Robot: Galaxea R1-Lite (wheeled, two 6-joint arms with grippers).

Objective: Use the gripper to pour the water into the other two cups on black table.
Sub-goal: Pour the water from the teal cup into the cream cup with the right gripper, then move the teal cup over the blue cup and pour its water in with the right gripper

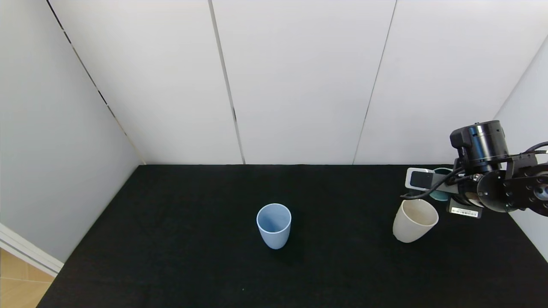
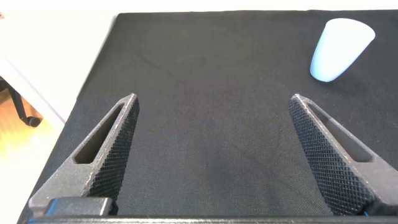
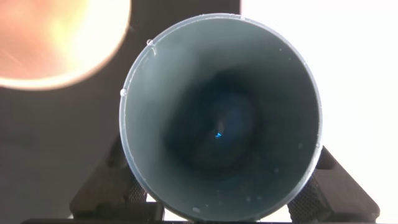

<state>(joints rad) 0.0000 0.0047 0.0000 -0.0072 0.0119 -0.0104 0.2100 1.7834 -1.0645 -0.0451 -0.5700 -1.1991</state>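
Left gripper (image 2: pixel 211 155): parked high over the near part of the black table (image 1: pixel 180 256), jaws spread wide, nothing between them. Out of the head view; only its own wrist camera shows it, with the light blue cup (image 2: pixel 339 48) standing upright farther off.

Light blue cup (image 1: pixel 274 225): mid-table, upright, open mouth up, well apart from the right arm.

Cream-beige cup (image 1: pixel 414 220): upright at the table's right side, just in front of the right gripper (image 1: pixel 445 194). Likely the first pour target, since the carried cup sits right behind it.

Right gripper: jaws closed around the teal-green cup (image 3: pixel 221 118). The head view shows only a sliver of teal (image 1: pixel 441 184) behind the wrist hardware.

Right wrist view looks straight into the cup: droplets along the rim, a faint glint deep inside, probably the water (image 3: pixel 217 134). The cream-beige rim (image 3: pixel 62 40) shows beside it.
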